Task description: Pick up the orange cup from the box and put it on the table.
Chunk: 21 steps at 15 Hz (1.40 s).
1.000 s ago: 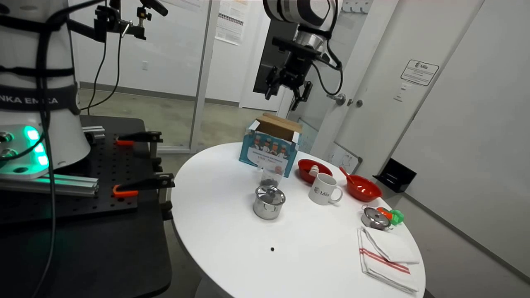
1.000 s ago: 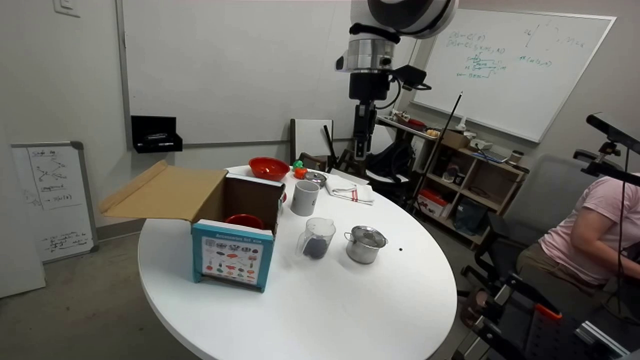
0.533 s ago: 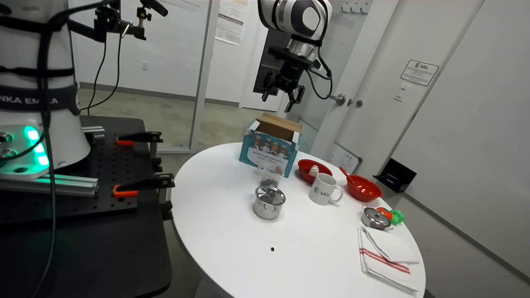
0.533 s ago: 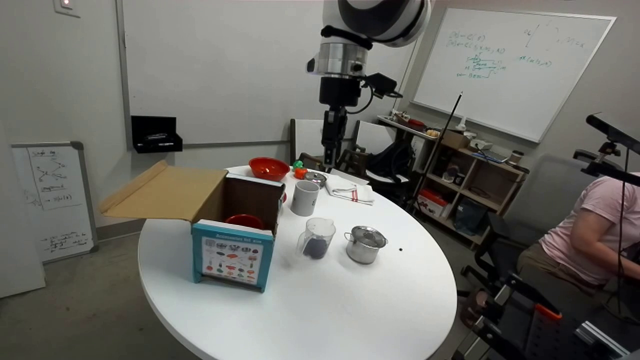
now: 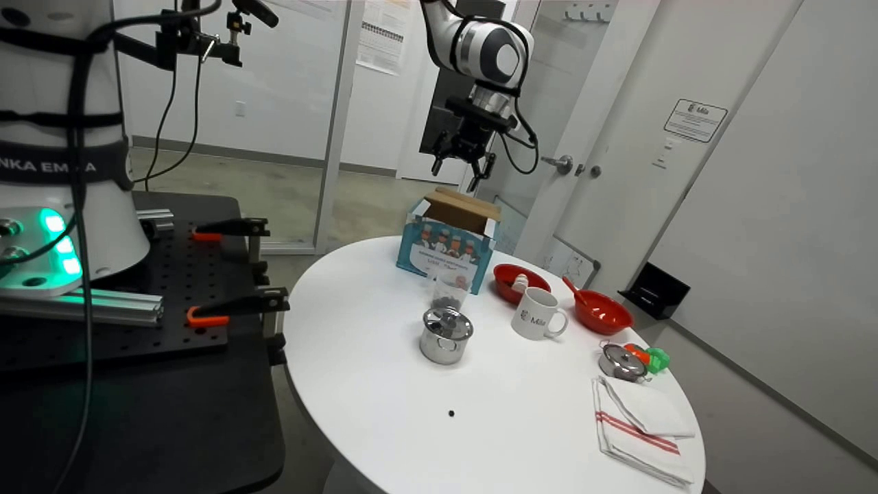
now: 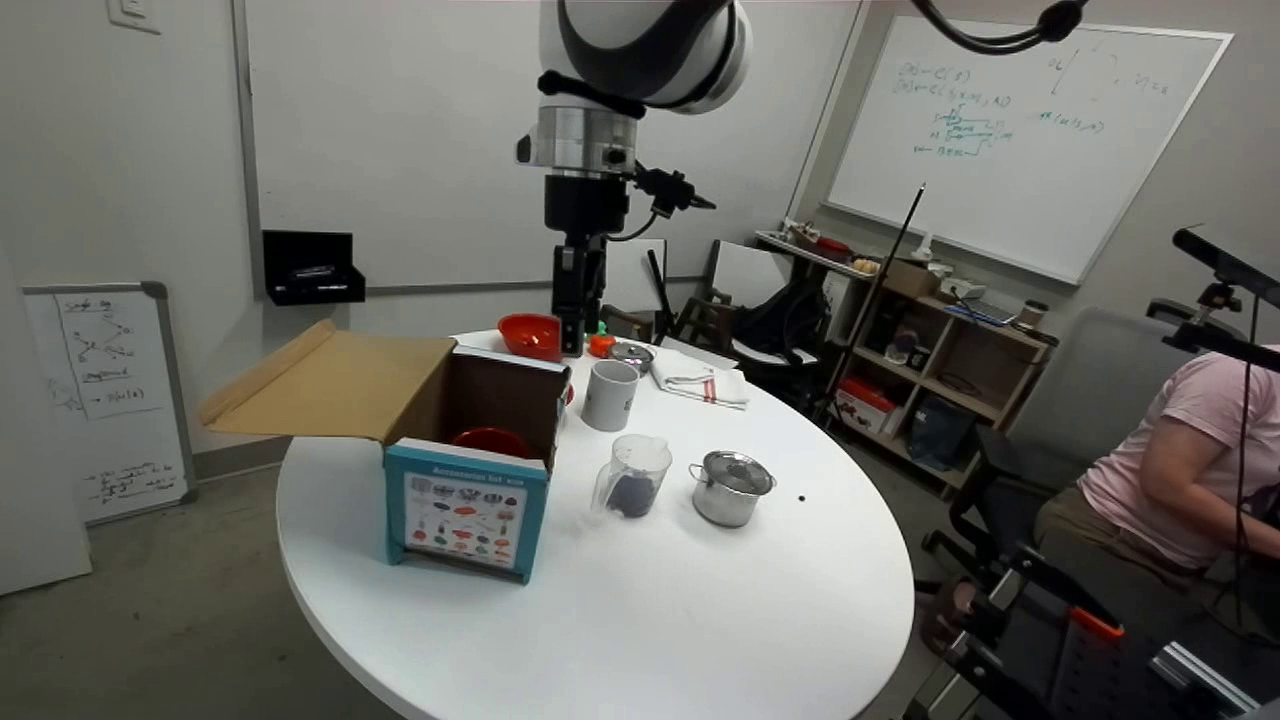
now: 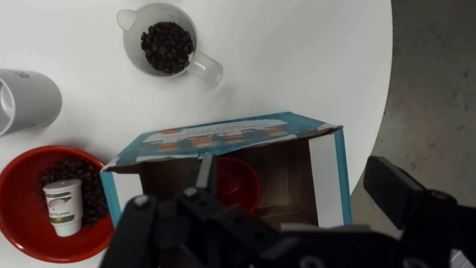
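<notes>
A large whiteboard hangs behind the round white table. The gripper is up in the air, its jaws spread wide with nothing between them. It has just come in towards the box and sunk a little; in an exterior view the box now sits at six o'clock beneath it, and no contact shows. I take this as the approach: the pick has not been made, and the placing is still to do.

In the wrist view one finger hides the nine o'clock side of the orange cup, which sits inside the box. The other finger shows out past the box's three o'clock wall. The cup is thus at nine o'clock from the middle of the jaws, so a shift that way before descending seems called for; otherwise the outer finger may meet the cardboard rim.

Farther out, a clear jug lies between ten and eleven, a pale mug between nine and ten, and a red bowl at nine.

Against the earlier frame, the arm has swept towards nine o'clock and now covers part of a farther red bowl that stood in plain sight. Box, cup and the spread of the jaws match what they were.
</notes>
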Available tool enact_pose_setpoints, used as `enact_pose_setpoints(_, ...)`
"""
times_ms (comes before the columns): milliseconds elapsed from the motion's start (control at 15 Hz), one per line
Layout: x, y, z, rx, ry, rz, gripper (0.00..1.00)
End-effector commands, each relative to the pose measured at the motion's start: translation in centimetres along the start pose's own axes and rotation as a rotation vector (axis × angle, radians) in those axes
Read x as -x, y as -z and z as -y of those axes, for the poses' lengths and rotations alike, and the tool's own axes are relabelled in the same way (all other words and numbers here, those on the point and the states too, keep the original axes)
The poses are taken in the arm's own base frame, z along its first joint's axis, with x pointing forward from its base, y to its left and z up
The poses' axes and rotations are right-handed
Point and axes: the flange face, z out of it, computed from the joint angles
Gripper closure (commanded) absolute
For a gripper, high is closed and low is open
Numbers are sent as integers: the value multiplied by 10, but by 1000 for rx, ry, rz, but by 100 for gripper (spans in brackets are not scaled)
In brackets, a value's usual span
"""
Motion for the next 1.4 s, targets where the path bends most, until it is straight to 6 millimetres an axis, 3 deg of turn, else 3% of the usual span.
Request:
enact_pose_setpoints(0,-43,-20,-3,-10,60,52,0)
enact_pose_setpoints(267,-74,-22,8,-31,92,59,0)
enact_pose_setpoints(333,-56,-29,10,-28,65,54,0)
enact_pose_setpoints(533,-70,-26,13,-29,73,50,0)
enact_pose_setpoints(733,-48,-34,-4,-51,-63,10,0)
enact_pose_setpoints(1133,-36,-59,-27,-80,-318,-225,0)
enact_pose_setpoints(1333,-35,-74,-28,-74,-333,-257,0)
